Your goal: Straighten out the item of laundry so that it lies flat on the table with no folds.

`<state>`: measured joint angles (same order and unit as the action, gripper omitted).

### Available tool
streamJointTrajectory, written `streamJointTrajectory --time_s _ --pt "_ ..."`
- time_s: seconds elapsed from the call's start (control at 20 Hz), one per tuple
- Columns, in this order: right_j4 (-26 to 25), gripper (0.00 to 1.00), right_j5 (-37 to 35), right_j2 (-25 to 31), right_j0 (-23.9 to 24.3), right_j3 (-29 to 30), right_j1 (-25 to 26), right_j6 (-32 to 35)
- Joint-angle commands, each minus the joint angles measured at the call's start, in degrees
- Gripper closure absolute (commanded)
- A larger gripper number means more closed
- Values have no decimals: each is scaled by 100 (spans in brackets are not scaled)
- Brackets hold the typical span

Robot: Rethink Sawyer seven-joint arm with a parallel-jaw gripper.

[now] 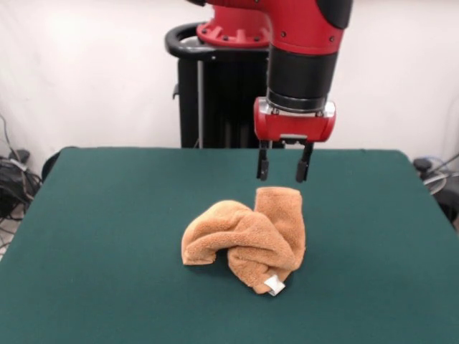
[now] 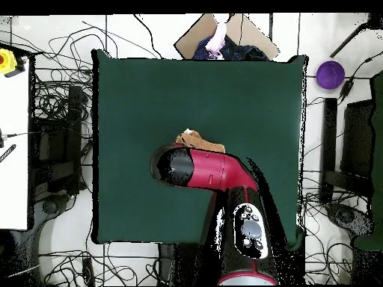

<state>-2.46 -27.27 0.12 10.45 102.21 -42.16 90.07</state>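
The orange-tan towel lies crumpled in a folded heap near the middle of the dark green table, with its small white tag at the front of the heap. My gripper hangs just above the towel's far right part, open and empty, its two dark fingers apart and clear of the cloth. In the overhead view the arm covers most of the towel; only a small orange edge shows beyond it.
The robot's black pedestal stands at the table's far side. Cables lie on the floor around the table. A purple round object and a cardboard piece sit off the table.
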Motion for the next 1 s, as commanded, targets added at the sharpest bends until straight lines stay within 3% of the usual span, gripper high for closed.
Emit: streamJointTrajectory --time_s 0.05,1.0 --pt "-264 0 164 252 7 186 185 522" --pt "-353 0 296 311 57 203 257 533"
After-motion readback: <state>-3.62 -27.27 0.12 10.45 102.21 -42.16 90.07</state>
